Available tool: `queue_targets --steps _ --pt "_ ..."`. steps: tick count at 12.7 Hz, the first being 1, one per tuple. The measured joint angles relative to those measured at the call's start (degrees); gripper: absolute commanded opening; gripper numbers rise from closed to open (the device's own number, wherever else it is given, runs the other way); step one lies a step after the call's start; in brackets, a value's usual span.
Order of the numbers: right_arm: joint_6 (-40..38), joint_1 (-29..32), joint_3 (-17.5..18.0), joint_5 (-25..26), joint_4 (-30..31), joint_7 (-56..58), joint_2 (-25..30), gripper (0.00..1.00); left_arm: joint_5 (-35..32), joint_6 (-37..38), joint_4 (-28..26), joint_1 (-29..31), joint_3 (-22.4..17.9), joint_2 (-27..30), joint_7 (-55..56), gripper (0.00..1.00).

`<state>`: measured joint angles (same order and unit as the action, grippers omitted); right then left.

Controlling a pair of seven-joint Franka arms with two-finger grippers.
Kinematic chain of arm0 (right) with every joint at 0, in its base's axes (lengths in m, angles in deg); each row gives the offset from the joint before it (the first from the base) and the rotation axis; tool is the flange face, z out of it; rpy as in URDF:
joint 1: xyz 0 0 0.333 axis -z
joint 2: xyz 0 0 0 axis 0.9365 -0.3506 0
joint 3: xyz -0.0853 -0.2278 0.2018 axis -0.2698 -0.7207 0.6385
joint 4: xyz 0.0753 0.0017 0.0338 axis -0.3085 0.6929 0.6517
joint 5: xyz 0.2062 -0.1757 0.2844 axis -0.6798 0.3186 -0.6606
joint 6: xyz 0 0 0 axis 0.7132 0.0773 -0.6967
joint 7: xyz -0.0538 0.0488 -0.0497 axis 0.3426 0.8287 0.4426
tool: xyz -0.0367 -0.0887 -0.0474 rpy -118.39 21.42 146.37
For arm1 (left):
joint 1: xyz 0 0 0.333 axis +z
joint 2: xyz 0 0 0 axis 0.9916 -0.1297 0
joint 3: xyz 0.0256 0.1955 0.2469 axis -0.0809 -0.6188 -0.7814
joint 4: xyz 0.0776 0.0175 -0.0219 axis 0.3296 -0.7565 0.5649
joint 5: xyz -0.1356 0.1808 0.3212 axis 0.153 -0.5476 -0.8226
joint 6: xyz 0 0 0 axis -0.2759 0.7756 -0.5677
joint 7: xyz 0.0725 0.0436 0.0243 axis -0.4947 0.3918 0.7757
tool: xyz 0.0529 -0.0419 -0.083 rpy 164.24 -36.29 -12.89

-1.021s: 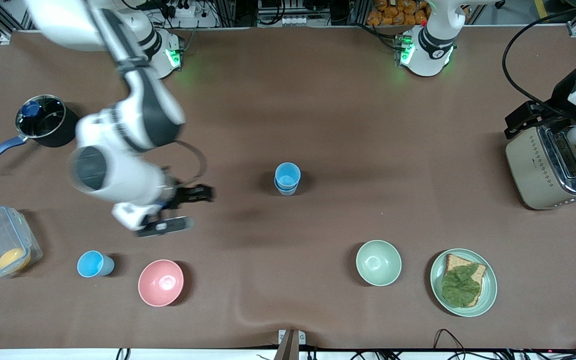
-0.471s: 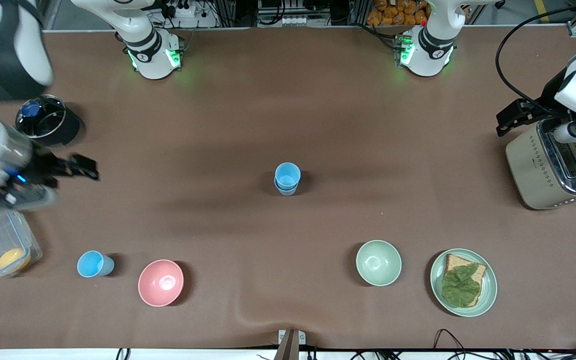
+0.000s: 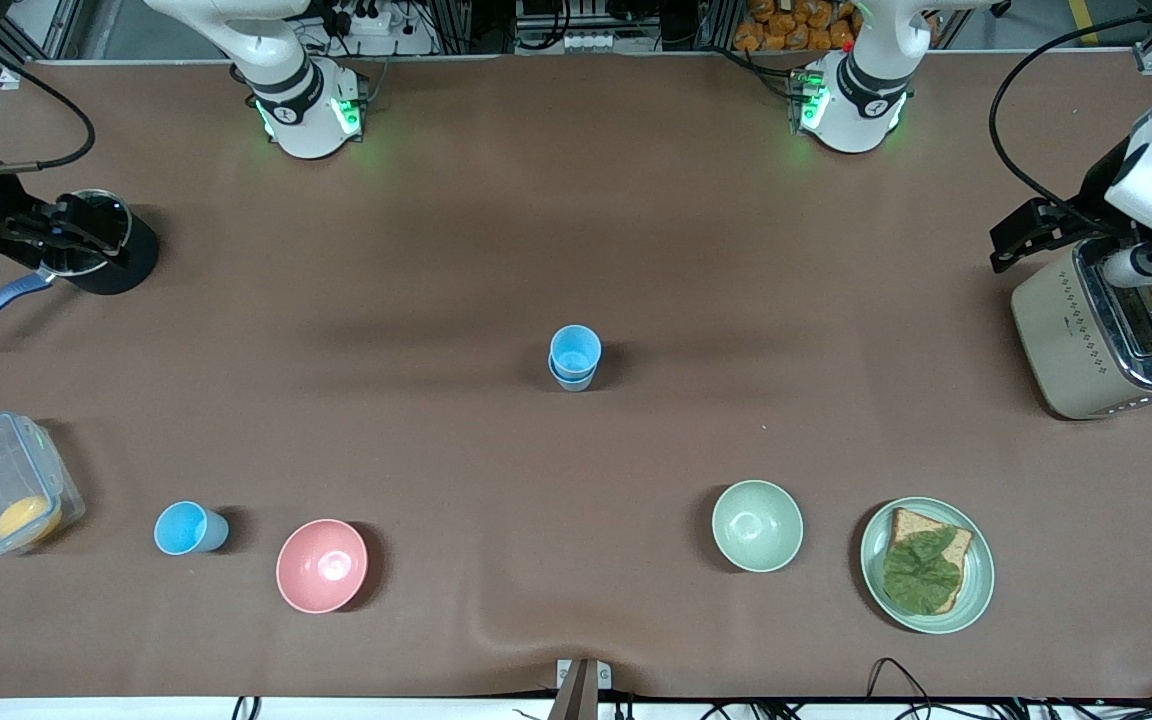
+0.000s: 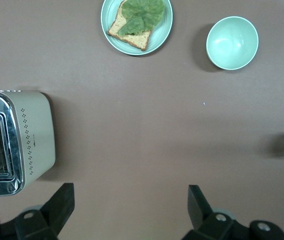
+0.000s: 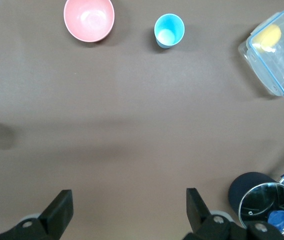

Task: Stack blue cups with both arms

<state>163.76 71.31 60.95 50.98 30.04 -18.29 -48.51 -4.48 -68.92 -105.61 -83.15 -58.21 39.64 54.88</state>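
While both arms sit pulled out to the table ends, the right gripper (image 5: 127,212) hangs fingers spread wide, empty, over the black pot (image 3: 101,245); the left gripper (image 4: 129,210), equally wide and empty, hangs by the toaster (image 3: 1101,335). Well off from both — stacked blue cups (image 3: 574,358) mid-table, likely parked centrally so either arm reaches. Single blue cup (image 3: 186,528) stands loose beside the pink bowl (image 3: 322,565) — right arm's job, probably. Brown mat, slightly rippled at the camera-side edge.

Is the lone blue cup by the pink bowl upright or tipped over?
Upright: the lone blue cup stands with its open mouth facing up beside the pink bowl.
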Motion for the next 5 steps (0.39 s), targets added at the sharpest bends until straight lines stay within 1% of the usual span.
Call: queue_targets --steps 2,3,5 --pt "0.14 -0.06 -0.59 0.0 0.49 -0.52 -0.04 1.0 0.0 -0.03 -0.02 0.0 0.0 -0.08 0.0 1.0" --pt "0.17 -0.39 -1.49 0.0 0.48 -0.53 -0.03 1.0 0.0 -0.05 0.0 0.02 -0.02 -0.08 0.0 1.0" --pt "0.17 -3.17 -5.35 -0.02 0.48 -0.53 -0.03 1.0 0.52 -0.15 0.48 0.11 -0.11 -0.16 0.0 1.0"
